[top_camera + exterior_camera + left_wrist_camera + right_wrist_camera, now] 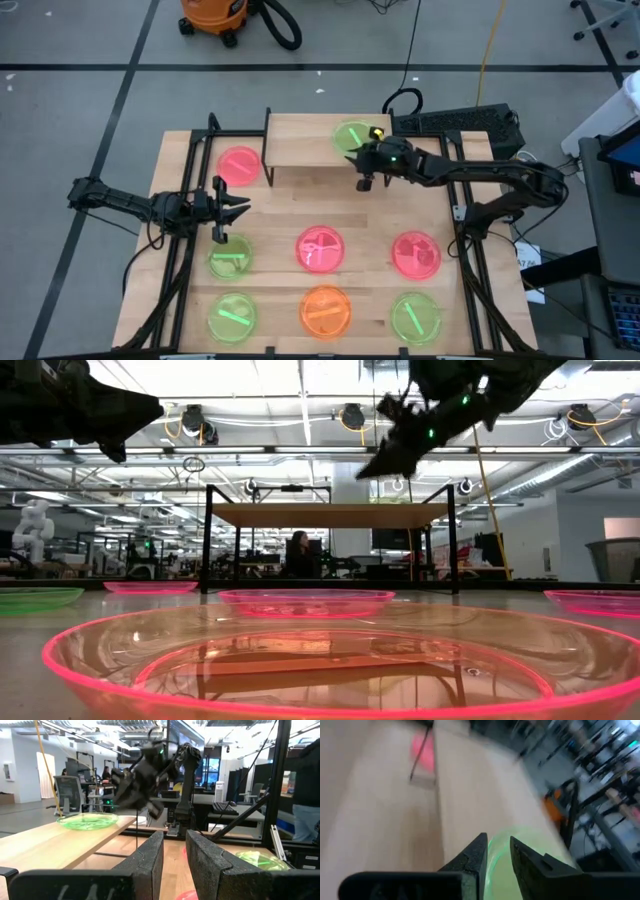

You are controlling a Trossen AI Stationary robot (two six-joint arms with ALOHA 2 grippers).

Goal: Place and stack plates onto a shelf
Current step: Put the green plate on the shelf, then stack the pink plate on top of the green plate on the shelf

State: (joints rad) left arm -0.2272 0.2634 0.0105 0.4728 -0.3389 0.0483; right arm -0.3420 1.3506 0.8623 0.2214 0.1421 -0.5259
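Note:
The shelf point(305, 140) stands at the table's far middle. One green plate point(352, 135) lies flat on its right part, also seen in the left wrist view point(87, 820). My right gripper point(365, 180) hovers over the shelf's near edge, just beside that plate, open by a narrow gap point(498, 840) and touching nothing. My left gripper point(240, 205) waits open above the table's left side, near a green plate point(230, 260). Other plates lie flat on the table: pink point(240, 165), pink point(320, 250), pink point(415, 253), green, green point(232, 318), orange point(325, 310), green point(415, 318).
Black metal frame rails point(190, 250) run along the table's left and right sides. A keyboard point(460, 122) and cables sit past the far right corner. In the low view the orange plate point(300, 660) fills the foreground, and the shelf point(330, 515) stands on thin black legs.

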